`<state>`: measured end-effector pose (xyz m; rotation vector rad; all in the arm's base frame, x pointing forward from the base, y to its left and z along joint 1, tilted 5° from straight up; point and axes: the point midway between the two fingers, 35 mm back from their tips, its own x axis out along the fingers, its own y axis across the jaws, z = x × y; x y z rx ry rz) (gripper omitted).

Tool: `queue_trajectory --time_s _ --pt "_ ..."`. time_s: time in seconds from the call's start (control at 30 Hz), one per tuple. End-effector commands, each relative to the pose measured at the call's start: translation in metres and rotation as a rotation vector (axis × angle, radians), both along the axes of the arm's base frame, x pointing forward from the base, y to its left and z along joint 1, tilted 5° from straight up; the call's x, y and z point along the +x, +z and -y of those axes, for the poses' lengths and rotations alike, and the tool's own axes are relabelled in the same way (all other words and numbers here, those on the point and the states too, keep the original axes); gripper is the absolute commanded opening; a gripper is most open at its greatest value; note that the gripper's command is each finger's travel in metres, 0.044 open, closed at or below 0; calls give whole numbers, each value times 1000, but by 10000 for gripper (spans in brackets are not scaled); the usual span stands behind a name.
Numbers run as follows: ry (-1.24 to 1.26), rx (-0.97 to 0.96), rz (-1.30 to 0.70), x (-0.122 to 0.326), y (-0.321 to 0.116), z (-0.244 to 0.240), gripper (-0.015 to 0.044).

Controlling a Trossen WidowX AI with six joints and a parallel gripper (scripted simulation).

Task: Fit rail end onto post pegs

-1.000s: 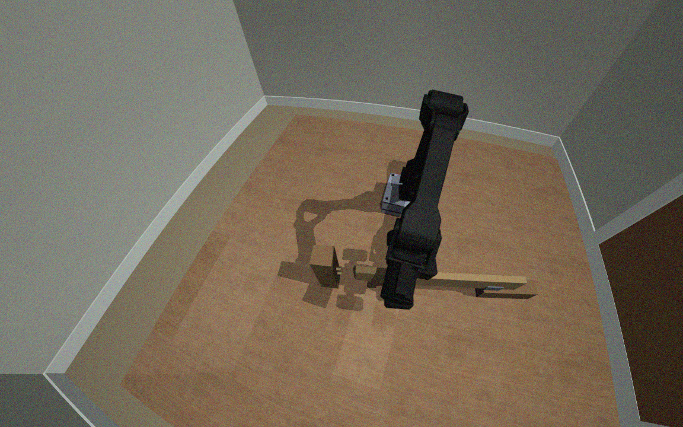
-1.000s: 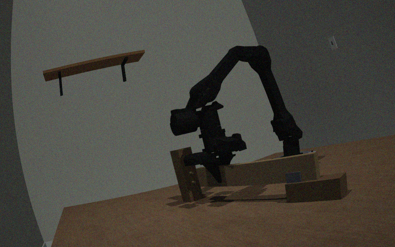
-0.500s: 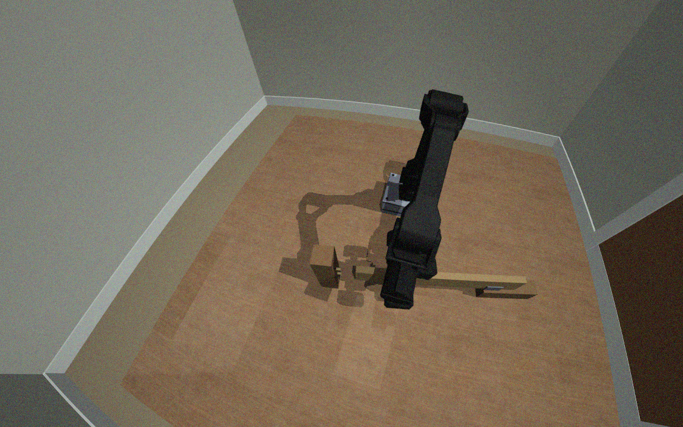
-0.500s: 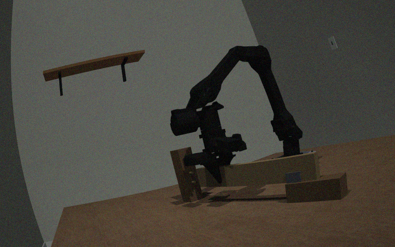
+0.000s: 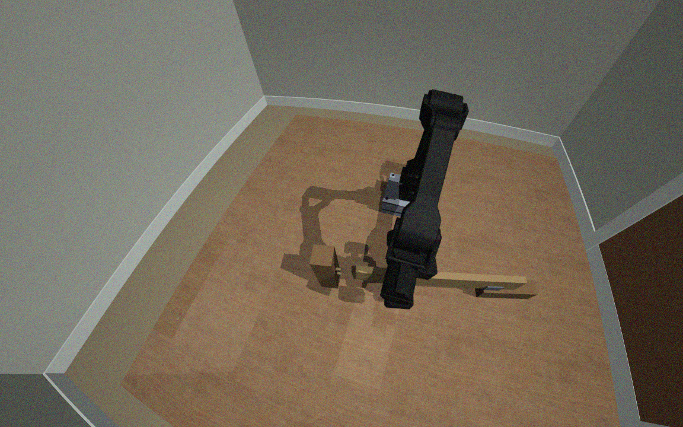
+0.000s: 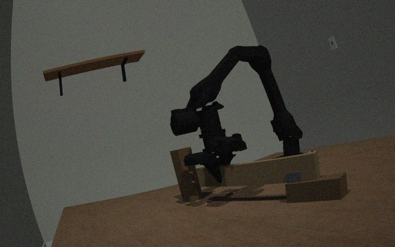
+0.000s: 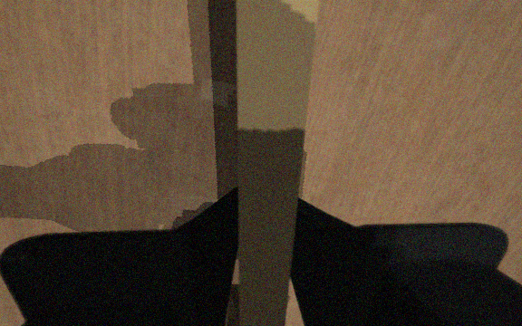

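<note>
The rail (image 5: 482, 277) (image 6: 260, 174) (image 7: 270, 91) is off the table and looks close to level. Its near end is a short way from the pegs (image 5: 338, 270) (image 6: 191, 172) on the upright post (image 5: 324, 257) (image 6: 180, 176), with a gap in the top view. My gripper (image 7: 257, 194) (image 6: 219, 176) is shut on the rail near that end, one finger on each side; the arm hides the grip in the top view. The far end lies behind the blue bracket plate (image 6: 293, 177) on the footboard block (image 6: 318, 188); its exact seating is unclear. The rail's holes are hidden.
The arm's metal base plate (image 5: 392, 188) is behind the rail in the top view. The arm arches over the rail. A wall shelf (image 6: 94, 65) hangs in the background, and walls surround the wooden surface (image 5: 439, 360).
</note>
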<state>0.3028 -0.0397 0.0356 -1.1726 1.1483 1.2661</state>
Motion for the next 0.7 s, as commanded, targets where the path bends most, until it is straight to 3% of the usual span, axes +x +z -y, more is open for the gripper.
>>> queue_trajectory --time_s 0.0,0.67 --pt "0 1 4 1 2 0 0" --pt "0 1 4 1 -1 5 0"
